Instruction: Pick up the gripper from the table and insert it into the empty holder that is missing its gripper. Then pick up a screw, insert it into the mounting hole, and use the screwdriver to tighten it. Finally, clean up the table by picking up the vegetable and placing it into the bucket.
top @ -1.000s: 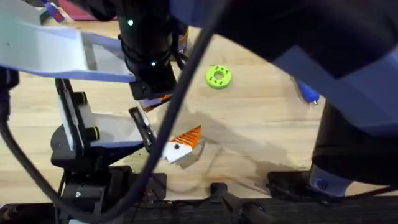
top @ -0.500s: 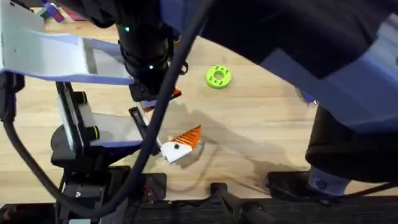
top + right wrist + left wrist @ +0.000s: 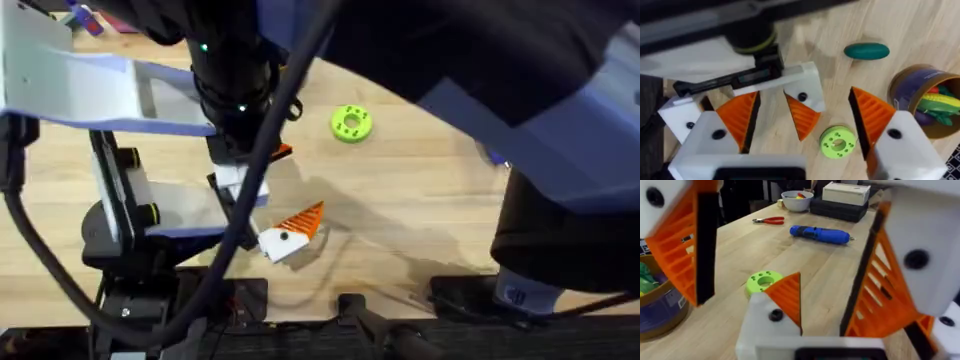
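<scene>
Beyond the disc (image 3: 763,280), the screwdriver (image 3: 820,234)

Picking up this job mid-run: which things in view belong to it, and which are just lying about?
Belongs to the job:
- holder with orange gripper seated
- blue screwdriver
- toy cucumber
- bucket
- green disc

Just lying about:
- red-handled pliers
- white bowl
- box

a workshop or robotics lab, by the look of it: a pale wooden workbench (image 3: 840,275) with tools lying about, red-handled pliers (image 3: 768,220) and a blue electric screwdriver (image 3: 821,234) among them. a white bowl (image 3: 797,200) of small parts and a white box (image 3: 846,192) on a black case stand at the bench's far end.
</scene>
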